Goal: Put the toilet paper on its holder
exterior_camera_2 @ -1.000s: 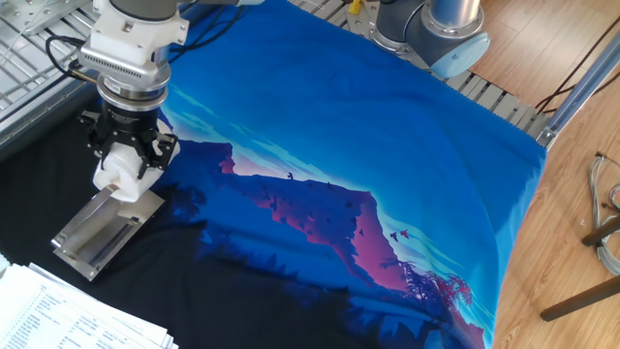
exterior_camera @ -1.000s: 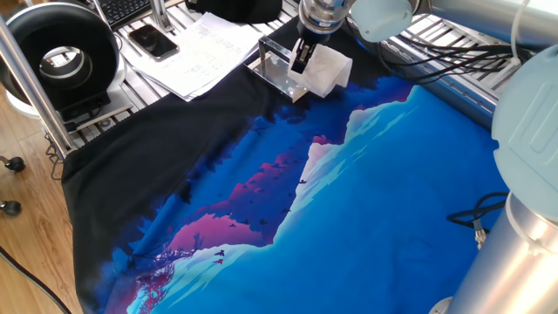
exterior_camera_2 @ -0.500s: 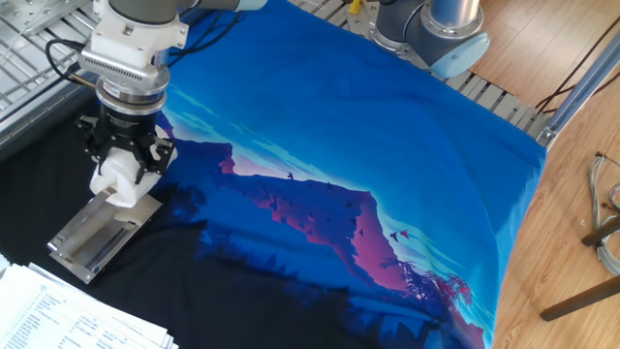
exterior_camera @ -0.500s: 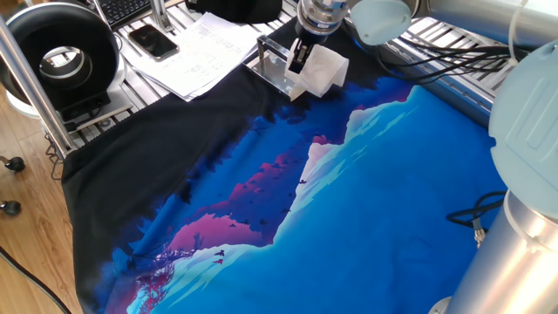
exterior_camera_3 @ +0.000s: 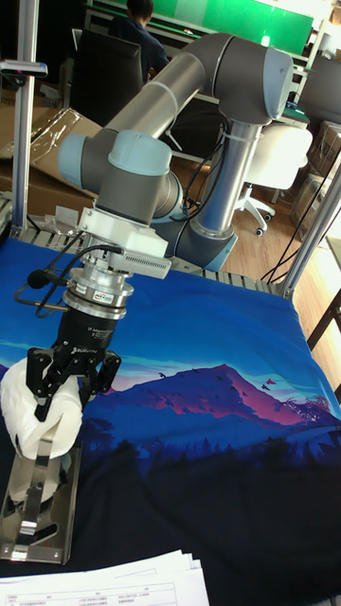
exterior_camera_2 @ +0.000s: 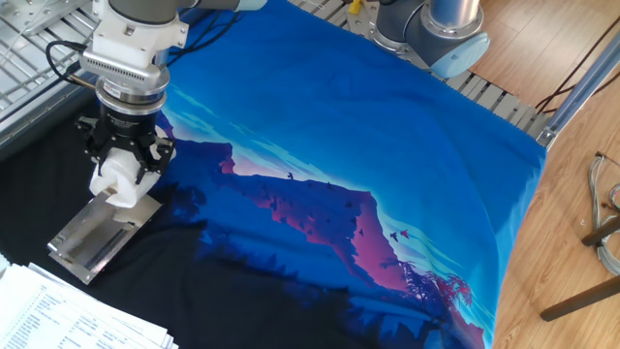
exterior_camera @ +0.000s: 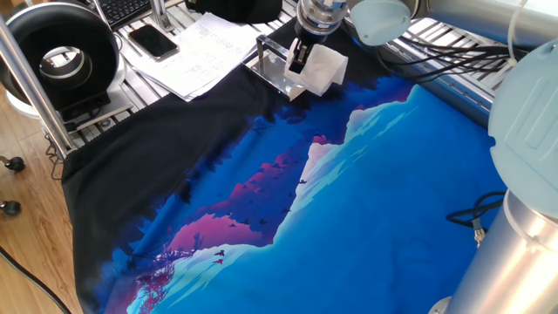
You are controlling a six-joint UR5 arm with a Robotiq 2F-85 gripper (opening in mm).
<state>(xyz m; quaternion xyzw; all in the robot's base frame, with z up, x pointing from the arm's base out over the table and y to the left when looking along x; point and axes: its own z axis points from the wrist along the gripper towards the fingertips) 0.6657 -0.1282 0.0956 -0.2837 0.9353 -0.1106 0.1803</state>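
Observation:
The toilet paper [exterior_camera: 324, 70] [exterior_camera_2: 112, 176] [exterior_camera_3: 38, 410] is a soft white roll, squeezed between the fingers of my gripper [exterior_camera: 303, 59] [exterior_camera_2: 124, 163] [exterior_camera_3: 59, 393], which is shut on it. It hangs at the near end of the holder [exterior_camera: 275, 71] [exterior_camera_2: 89, 240] [exterior_camera_3: 40, 516], a shiny silver plate lying on the black part of the cloth. In the tall fixed view the holder's level bar runs over the plate toward the roll. Whether the roll touches the holder I cannot tell.
White printed sheets [exterior_camera: 193, 54] [exterior_camera_2: 68, 310] lie beside the holder. A black phone [exterior_camera: 153, 40] and a large black round device [exterior_camera: 59, 54] stand at the table's far left. The blue mountain cloth [exterior_camera_2: 368, 155] covers the table. The arm's base [exterior_camera_2: 441, 29] is at the back.
The gripper with the roll has shifted slightly toward the holder plate between the earliest frame and now; almost no motion in the last half second.

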